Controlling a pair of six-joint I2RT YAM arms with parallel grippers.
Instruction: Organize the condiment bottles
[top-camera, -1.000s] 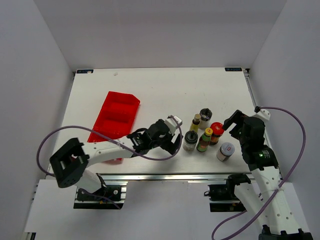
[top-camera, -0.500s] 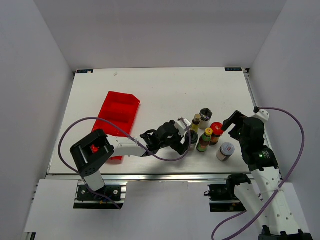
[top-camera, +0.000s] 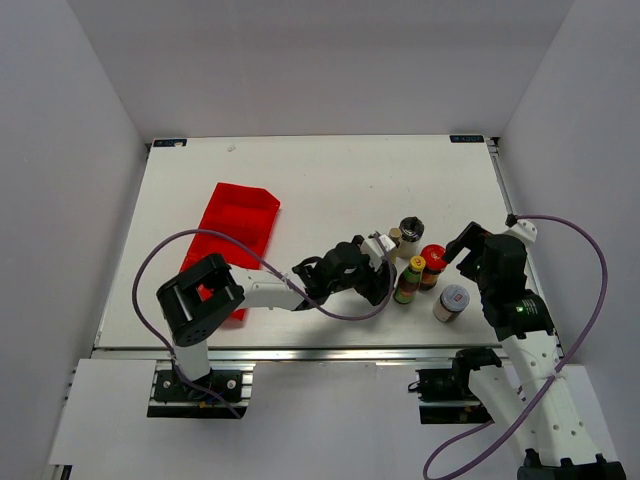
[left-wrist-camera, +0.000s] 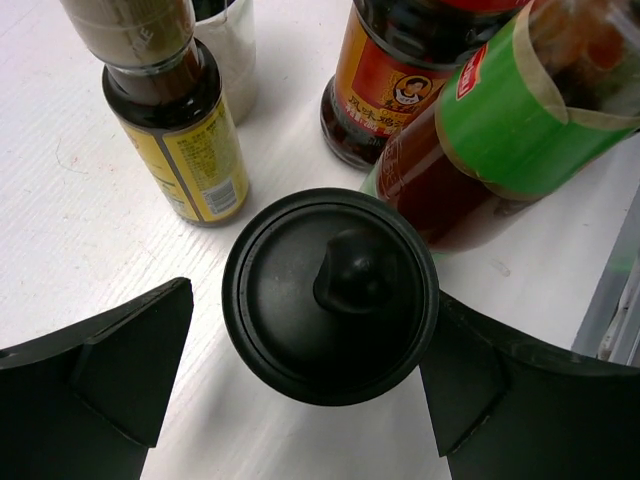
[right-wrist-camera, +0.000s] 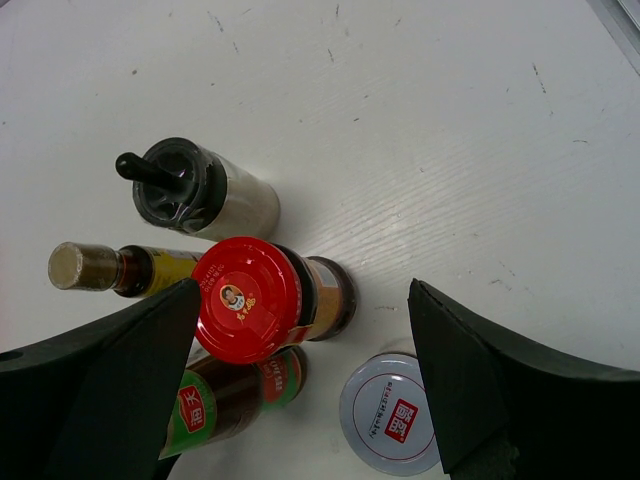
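left gripper (left-wrist-camera: 310, 335) jaws apart astride black-lidded jar (left-wrist-camera: 330, 290) | green-label bottle (left-wrist-camera: 510, 120) crowds jar | right gripper (right-wrist-camera: 302, 300) jaws apart above red-capped bottle (right-wrist-camera: 248, 298)

a black-lidded jar (left-wrist-camera: 330, 295) stands between my left claw's (left-wrist-camera: 305, 375) open prongs. crowded beside it, all upright: a yellow-labelled bottle (left-wrist-camera: 175, 120), a green-labelled bottle (left-wrist-camera: 500, 130), a red-capped jar (right-wrist-camera: 248, 300) and a black-knobbed shaker (right-wrist-camera: 195, 190). a white-capped jar (right-wrist-camera: 390, 412) sits slightly apart.

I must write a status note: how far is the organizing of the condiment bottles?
Done: nothing visible; the bottles stand clustered on the table, none seen in the red tray. In hand: the left gripper is open around the black-lidded jar, not closed. The right gripper hovers open over the red-capped bottle. Remaining: every bottle.
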